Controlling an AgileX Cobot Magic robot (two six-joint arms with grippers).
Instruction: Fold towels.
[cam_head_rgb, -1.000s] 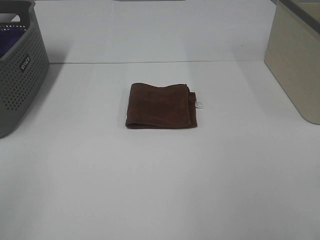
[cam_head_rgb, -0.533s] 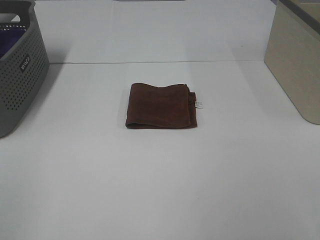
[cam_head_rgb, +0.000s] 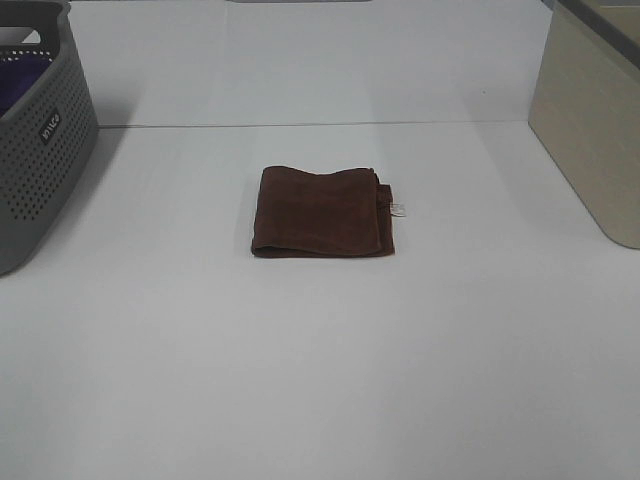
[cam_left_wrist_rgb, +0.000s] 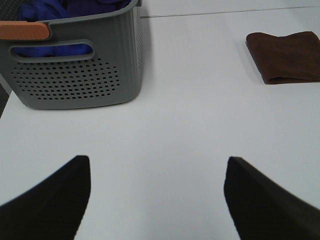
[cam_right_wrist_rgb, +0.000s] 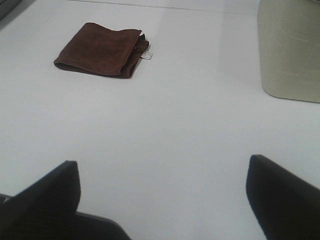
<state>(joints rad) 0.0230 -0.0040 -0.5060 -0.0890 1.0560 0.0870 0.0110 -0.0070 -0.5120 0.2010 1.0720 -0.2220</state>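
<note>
The dark reddish-brown towel (cam_head_rgb: 322, 212) lies folded into a small rectangle at the middle of the white table, with its small white tag (cam_head_rgb: 398, 209) at the right edge. It also shows in the left wrist view (cam_left_wrist_rgb: 286, 56) and in the right wrist view (cam_right_wrist_rgb: 101, 49). Neither gripper shows in the exterior high view. My left gripper (cam_left_wrist_rgb: 157, 192) is open and empty, well back from the towel. My right gripper (cam_right_wrist_rgb: 162, 197) is open and empty, also well back from it.
A grey perforated basket (cam_head_rgb: 40, 150) with blue cloth (cam_left_wrist_rgb: 75, 7) inside stands at the left edge of the table. A beige bin (cam_head_rgb: 590, 120) stands at the right edge. The table's back edge runs behind the towel.
</note>
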